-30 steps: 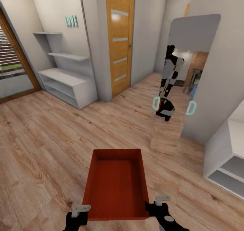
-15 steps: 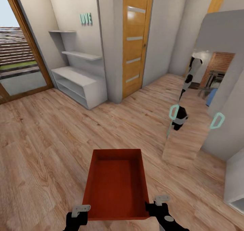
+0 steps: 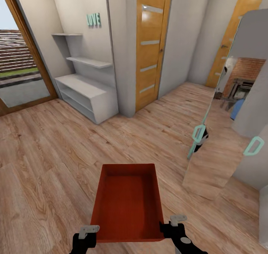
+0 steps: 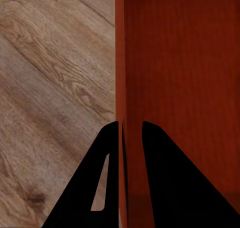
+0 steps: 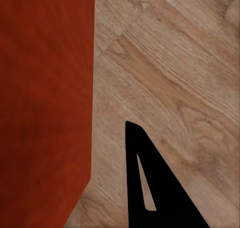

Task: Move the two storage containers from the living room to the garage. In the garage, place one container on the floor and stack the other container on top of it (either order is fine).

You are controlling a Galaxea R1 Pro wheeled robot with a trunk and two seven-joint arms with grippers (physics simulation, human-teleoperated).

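Note:
One orange-red storage container (image 3: 127, 203) hangs level just in front of me above a light wood-plank floor (image 3: 48, 153). My left gripper (image 3: 88, 231) sits at its near left corner. In the left wrist view the two black fingers (image 4: 107, 153) straddle the container's thin wall (image 4: 121, 88), not shut on it. My right gripper (image 3: 170, 225) sits against the near right corner. In the right wrist view one finger (image 5: 150, 188) shows just outside the container (image 5: 45, 88), which hides the other finger. The garage is out of view.
A tall mirror (image 3: 219, 135) leans at the right, close ahead. A wooden door (image 3: 150, 49) stands ahead beside a grey wall corner. A second orange door (image 3: 230, 42) is at the far right. White low shelves (image 3: 89, 96) and a glass door (image 3: 18, 60) lie left.
The camera has moved: the mirror and doors slid right in the picture, and my reflection has nearly left the mirror. The container and both grippers keep their place in the view.

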